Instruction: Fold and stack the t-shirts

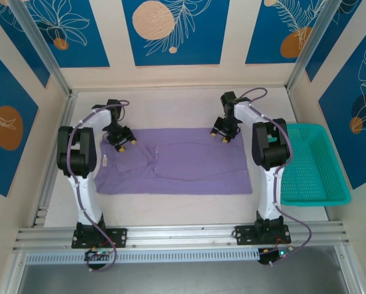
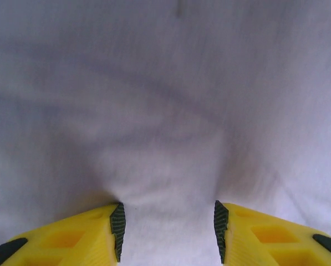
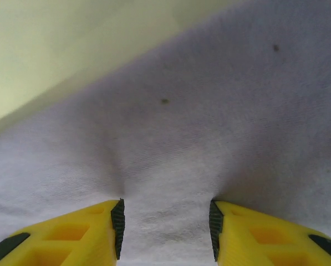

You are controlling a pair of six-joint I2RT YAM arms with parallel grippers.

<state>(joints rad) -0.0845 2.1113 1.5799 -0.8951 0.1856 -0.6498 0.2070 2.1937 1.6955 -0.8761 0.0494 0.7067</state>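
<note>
T-shirt: one lavender-purple t-shirt [image 1: 176,162] is laid out flat at the centre of the top view, its long side running left to right, with a plain purple surface turned up.
T-shirt folds: faint creases are seen across the cloth, and a small sleeve flap is seen at its left edge.
Table: the pale table [image 1: 170,211] is covered by the shirt across its middle; bare strips are left above and below the cloth.
Left arm: the left arm [image 1: 78,153] is bent over the upper left corner of the shirt.
Left jaws: the jaws are held apart over the cloth. In the left wrist view the yellow fingers [image 2: 71,238] are seen at the bottom of the frame with the purple fabric [image 2: 165,111] lying loose between them, puckered but not pinched.
Right arm: the right arm [image 1: 270,147] is bent over the upper edge of the shirt, right of centre.
Right jaws: these too are released. In the right wrist view the fingers [image 3: 265,235] are spread, the fabric [image 3: 209,138] is ungripped between them, and bare table [image 3: 54,50] is seen at upper left.
Basket: a teal mesh basket [image 1: 315,200] is placed at the right of the top view, beside the right arm and well apart from the shirt.
</note>
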